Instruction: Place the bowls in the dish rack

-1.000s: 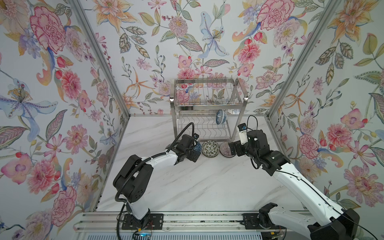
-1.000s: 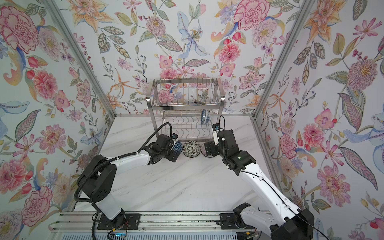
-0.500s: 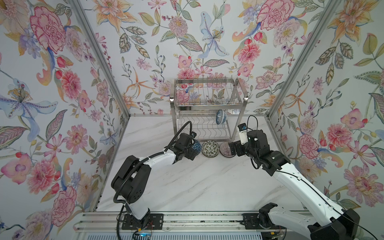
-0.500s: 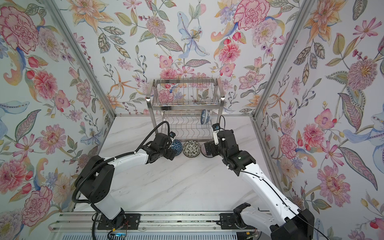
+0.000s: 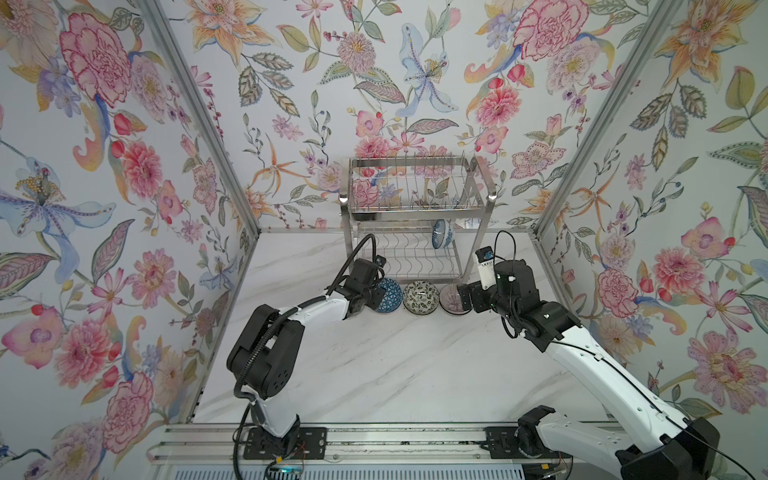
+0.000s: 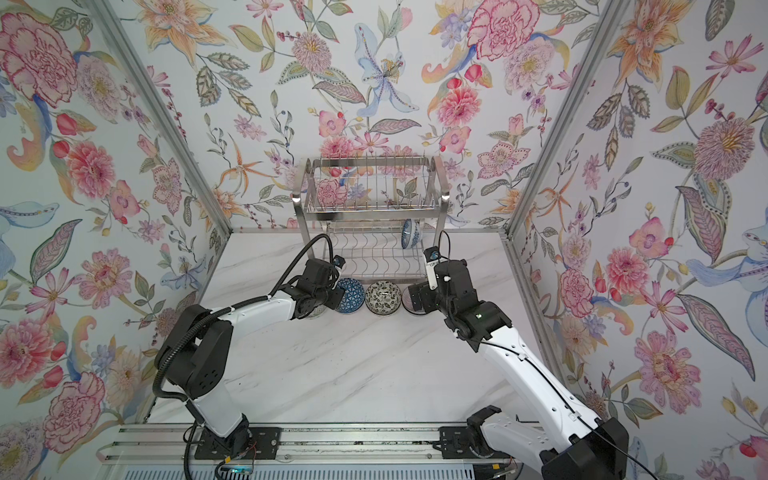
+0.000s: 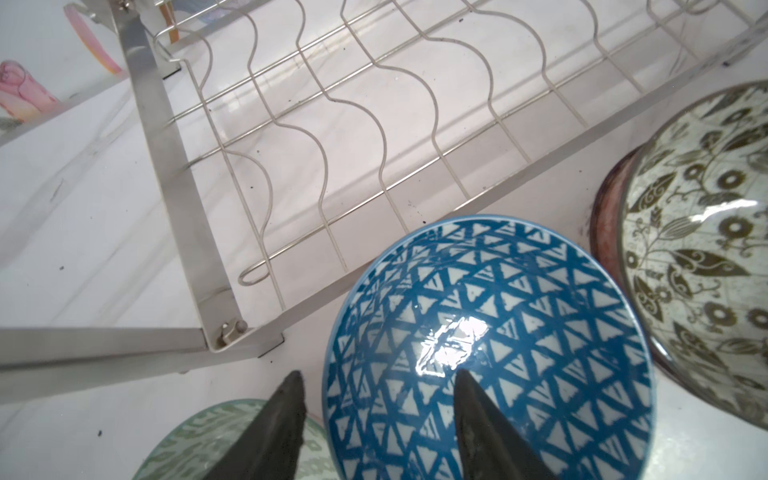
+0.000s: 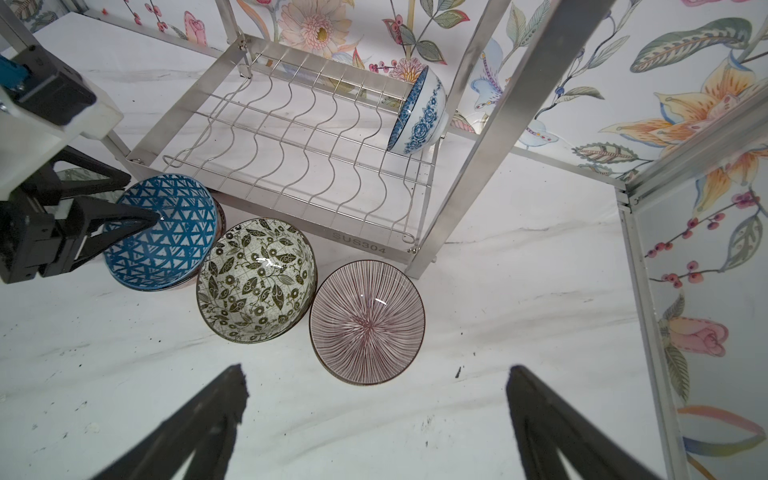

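Left gripper [image 7: 377, 372]: narrowing from full spread, now astride near rim of blue-triangle bowl [image 7: 540, 299], gap remaining, not clamped. Bowl upright, apparently stacked on another, on bench [image 7: 83, 249] just before dish rack [image 7: 166, 145]. Grasp likely imminent. Right gripper [image 8: 376, 368]: spread wide, empty.

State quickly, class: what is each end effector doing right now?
Left end effector: open, jaws straddling the rim of the blue triangle bowl, not clamped.
Right end effector: open, holding nothing.

We see the left gripper [image 7: 378, 374] shift slightly left, uncovering more of the blue triangle bowl [image 7: 498, 332], and its jaws narrow astride the bowl's left rim.
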You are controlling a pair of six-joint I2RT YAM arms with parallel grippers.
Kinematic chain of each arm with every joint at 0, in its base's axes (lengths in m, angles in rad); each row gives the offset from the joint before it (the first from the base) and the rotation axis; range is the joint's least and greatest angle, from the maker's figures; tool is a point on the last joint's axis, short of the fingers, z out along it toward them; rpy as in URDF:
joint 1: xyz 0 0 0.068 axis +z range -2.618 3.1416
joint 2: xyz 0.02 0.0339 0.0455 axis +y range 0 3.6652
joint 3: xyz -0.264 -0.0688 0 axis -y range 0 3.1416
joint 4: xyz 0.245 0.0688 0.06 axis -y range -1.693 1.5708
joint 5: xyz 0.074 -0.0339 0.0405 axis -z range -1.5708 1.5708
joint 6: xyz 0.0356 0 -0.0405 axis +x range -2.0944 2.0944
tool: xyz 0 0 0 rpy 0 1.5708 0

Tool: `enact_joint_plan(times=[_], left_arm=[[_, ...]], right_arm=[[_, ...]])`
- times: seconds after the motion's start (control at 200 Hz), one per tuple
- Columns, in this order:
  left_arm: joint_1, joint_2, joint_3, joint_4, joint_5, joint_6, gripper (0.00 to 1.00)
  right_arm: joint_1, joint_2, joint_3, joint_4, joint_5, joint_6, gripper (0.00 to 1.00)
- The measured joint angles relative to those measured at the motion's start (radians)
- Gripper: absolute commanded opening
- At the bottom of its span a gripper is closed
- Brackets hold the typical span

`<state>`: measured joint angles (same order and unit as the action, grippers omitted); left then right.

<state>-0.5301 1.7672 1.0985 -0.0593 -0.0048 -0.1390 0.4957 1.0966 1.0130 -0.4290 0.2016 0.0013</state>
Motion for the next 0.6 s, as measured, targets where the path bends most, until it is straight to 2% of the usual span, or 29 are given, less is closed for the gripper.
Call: enact_joint_plan(times=[0.335, 0.601], left_arm=[[0.017, 0.032, 0.015, 0.005, -0.003, 0.001, 0.16], [0.022, 0.028, 0.030, 0.008, 0.005, 0.002, 0.00]], right_arm=[[0.000, 0.000, 0.000, 0.000, 0.000, 0.000, 0.99], [0.000, 0.000, 0.000, 0.000, 0.000, 0.000, 0.99]])
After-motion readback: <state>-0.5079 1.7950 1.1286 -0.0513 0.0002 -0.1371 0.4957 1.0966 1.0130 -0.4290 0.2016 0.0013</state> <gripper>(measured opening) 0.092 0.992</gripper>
